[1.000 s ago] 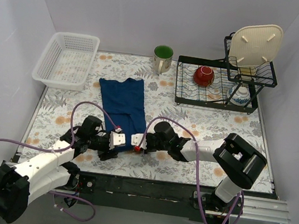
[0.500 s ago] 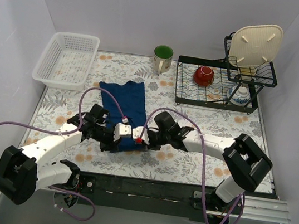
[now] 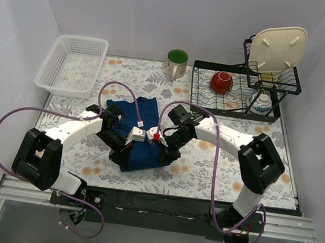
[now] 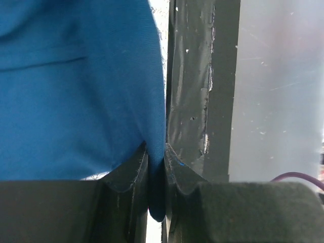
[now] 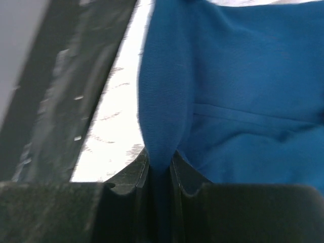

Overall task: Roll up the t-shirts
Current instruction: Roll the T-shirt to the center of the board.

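The dark blue t-shirt (image 3: 144, 110) lies on the flowered table, its near part bunched up and lifted between the two grippers. My left gripper (image 3: 123, 154) is shut on the shirt's near left edge. In the left wrist view a fold of the blue cloth (image 4: 76, 91) is pinched between the jaws of the left gripper (image 4: 156, 169). My right gripper (image 3: 169, 155) is shut on the near right edge. In the right wrist view the cloth (image 5: 243, 101) runs down into the closed jaws of the right gripper (image 5: 159, 169). The chest print is hidden.
A white basket (image 3: 73, 65) stands at the back left and a green mug (image 3: 177, 62) at the back middle. A black dish rack (image 3: 198, 96) at the back right holds a red bowl (image 3: 221, 81) and a cream plate (image 3: 277, 48). The table's black front edge (image 3: 168, 205) lies near.
Both grippers have moved up, carrying the shirt's near hem with them. The shirt now looks shorter and bunched at its near end.
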`<state>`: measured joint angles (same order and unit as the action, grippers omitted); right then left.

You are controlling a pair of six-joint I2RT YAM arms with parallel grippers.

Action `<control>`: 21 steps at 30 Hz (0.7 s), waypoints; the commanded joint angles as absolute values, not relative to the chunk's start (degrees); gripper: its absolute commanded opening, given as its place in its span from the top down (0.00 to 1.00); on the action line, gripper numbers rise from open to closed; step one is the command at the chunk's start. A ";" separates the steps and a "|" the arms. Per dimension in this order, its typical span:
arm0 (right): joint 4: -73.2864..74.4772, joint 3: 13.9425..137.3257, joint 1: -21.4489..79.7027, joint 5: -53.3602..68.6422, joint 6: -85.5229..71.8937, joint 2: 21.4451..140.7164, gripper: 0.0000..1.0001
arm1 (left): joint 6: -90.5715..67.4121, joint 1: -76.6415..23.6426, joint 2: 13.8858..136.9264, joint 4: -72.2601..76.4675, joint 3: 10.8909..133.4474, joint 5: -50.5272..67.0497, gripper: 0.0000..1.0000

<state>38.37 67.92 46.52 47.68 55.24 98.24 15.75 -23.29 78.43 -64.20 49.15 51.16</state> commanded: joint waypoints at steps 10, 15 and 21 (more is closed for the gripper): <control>74.71 86.47 42.80 55.55 77.96 121.45 0.86 | 23.37 -15.38 92.98 -72.86 47.90 50.98 1.00; 74.79 91.04 42.02 54.67 77.17 126.46 0.86 | 25.22 -12.49 98.42 -71.37 48.34 49.22 1.00; 74.88 97.73 40.78 55.46 75.06 133.67 0.86 | 26.19 -8.80 104.23 -68.91 50.18 47.55 1.00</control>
<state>69.56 93.97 44.03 58.96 75.66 130.45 23.97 -11.40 101.75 -66.74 49.36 56.25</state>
